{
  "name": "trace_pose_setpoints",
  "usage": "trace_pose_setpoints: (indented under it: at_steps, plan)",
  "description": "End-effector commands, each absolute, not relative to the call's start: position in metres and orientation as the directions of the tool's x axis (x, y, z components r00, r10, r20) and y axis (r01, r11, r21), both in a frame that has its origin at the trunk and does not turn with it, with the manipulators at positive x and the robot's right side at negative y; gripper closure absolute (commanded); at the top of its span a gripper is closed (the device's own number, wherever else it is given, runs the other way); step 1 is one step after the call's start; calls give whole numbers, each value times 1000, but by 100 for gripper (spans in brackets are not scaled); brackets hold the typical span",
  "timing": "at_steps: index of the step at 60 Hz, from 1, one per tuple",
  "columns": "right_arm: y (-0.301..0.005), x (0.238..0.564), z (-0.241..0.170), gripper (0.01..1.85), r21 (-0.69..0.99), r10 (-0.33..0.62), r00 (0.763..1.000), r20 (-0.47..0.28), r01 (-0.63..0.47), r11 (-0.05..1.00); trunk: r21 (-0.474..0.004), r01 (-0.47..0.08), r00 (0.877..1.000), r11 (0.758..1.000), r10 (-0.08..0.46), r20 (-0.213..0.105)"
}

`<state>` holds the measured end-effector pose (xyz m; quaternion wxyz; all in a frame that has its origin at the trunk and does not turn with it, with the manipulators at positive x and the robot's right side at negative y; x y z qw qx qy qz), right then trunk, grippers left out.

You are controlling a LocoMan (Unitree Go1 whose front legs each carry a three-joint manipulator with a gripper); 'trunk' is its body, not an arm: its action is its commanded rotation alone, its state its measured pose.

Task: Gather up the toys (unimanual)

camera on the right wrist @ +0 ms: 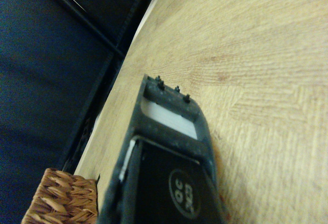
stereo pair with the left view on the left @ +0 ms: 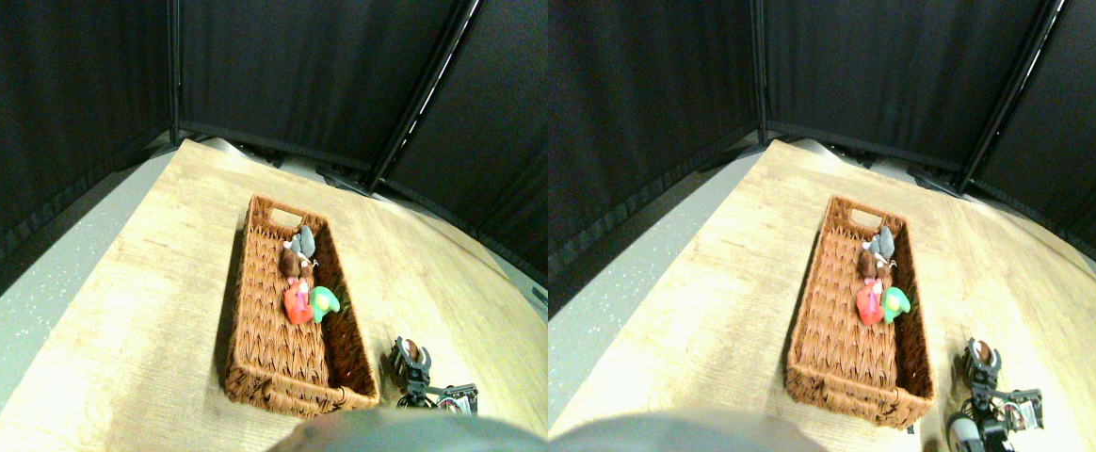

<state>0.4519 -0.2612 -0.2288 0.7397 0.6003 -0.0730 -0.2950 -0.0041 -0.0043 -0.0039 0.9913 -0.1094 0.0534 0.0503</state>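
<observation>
- My tool [stereo pair with the left view on the left: 411, 357]: low at the near right of the counter [stereo pair with the left view on the left: 115, 320], just outside the wicker basket's [stereo pair with the left view on the left: 270, 353] near right corner. In the right half a small brown thing seems to sit between its jaws; I cannot tell whether they clamp it.
- Toys in the basket: grey [stereo pair with the left view on the left: 304, 243], brown [stereo pair with the left view on the left: 294, 265], red-pink [stereo pair with the left view on the left: 297, 302], green [stereo pair with the left view on the left: 324, 301], clustered along the right wall.
- Key relation: basket lies left of my tool, long axis running away from me.
</observation>
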Motion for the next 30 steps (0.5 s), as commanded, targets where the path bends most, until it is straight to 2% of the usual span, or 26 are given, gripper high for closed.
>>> trace_pose_setpoints:
  at_steps: [1, 2, 5, 7, 10, 15, 18, 23, 30]
  plan:
    - [-258, 455, -217, 180, 937, -476, 858, -194, 306, 170, -232, -123, 987, 965, 94, -129]
    - [-257, 456, -215, 180, 937, -474, 859, -194, 305, 171, -232, -123, 987, 965, 94, -129]
    - [-254, 457, -210, 180, 938, -421, 888, -184, 287, 196, -237, -126, 987, 963, 99, -123]
    - [-252, 459, -207, 180, 938, -411, 893, -182, 283, 199, -239, -127, 988, 963, 101, -120]
    - [-245, 462, -199, 180, 940, -362, 916, -171, 262, 220, -243, -129, 988, 961, 103, -117]
    - [-234, 468, -187, 180, 942, -290, 943, -165, 238, 235, -257, -137, 987, 957, 112, -112]
    - [-230, 471, -180, 180, 937, -279, 947, -160, 235, 261, -265, -143, 987, 953, 119, -107]
    - [-216, 480, -165, 180, 933, -196, 969, -151, 205, 295, -278, -154, 986, 948, 129, -107]
    - [-201, 488, -150, 180, 923, -135, 979, -150, 187, 337, -296, -167, 984, 940, 143, -102]
